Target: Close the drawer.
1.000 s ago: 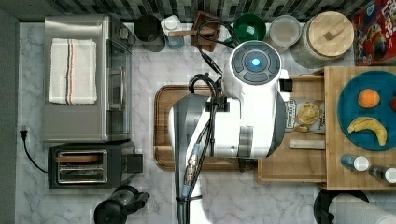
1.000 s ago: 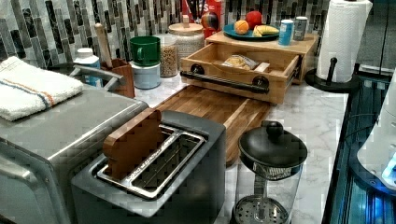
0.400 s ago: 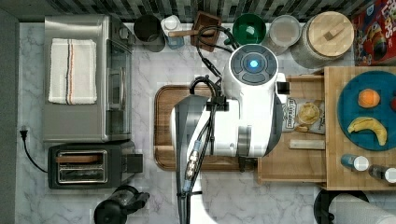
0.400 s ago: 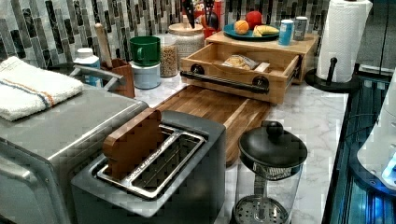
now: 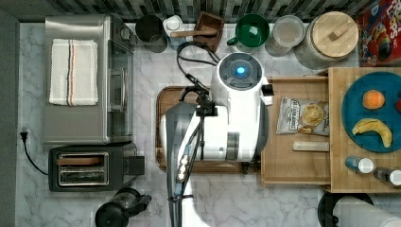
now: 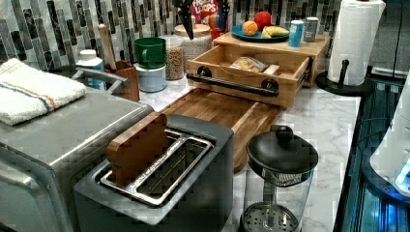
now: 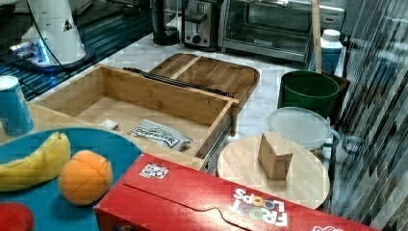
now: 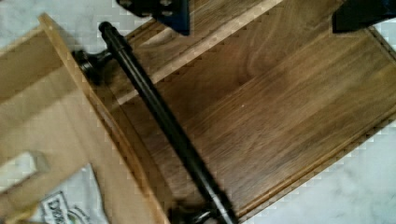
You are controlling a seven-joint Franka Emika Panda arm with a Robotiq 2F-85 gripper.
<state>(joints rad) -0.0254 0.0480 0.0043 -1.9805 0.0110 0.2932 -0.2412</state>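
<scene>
Gripper above the tray, drawer still pulled out, handle just beside the fingers.

In the wrist view the gripper (image 8: 259,14) is spread wide and grips nothing, hovering over the dark tray (image 8: 299,107); the black bar handle (image 8: 163,123) runs diagonally alongside it, with the drawer (image 8: 51,144) beyond. In the top view, left to right: tray (image 5: 163,101), arm (image 5: 236,113), open drawer (image 5: 295,158), so the closing push likely goes toward the top view's right.

"froot loops" is printed in white and coloured letters on the red cereal box (image 7: 202,202), beside a small square code label, and "loops" is made out on the same box in the left view (image 6: 205,8). the print on the snack bag (image 7: 161,135) in the drawer (image 7: 144,103) cannot be read.
</scene>
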